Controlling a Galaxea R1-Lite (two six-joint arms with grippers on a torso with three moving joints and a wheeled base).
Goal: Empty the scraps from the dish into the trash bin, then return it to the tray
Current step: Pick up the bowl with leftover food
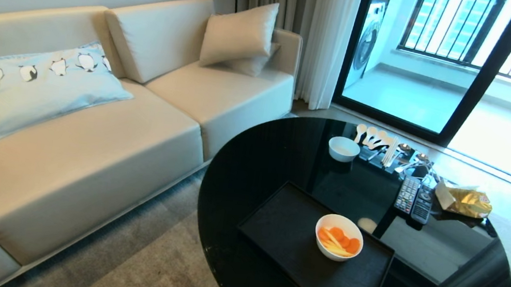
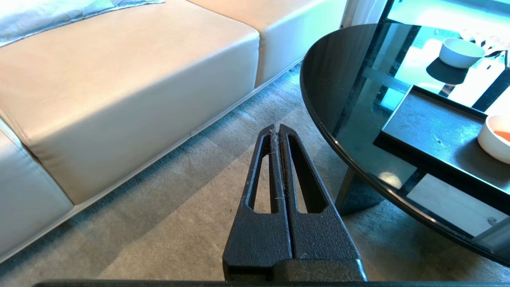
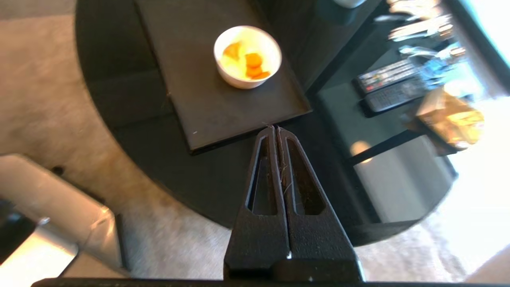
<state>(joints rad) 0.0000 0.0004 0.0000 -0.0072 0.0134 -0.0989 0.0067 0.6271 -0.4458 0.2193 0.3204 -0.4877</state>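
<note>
The dish [image 1: 339, 237] of scraps [image 1: 339, 241] sits on the tray [image 1: 288, 235]; the right gripper [image 3: 275, 128], pinched empty, hangs above the table; the left gripper [image 2: 275, 126] likewise over carpet.

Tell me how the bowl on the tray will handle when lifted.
The bowl looks rigid and smooth, so probably slippery at the rim. Its loose scraps would likely slide if it tilts. It sits flat on the tray, so is unlikely to roll.
</note>
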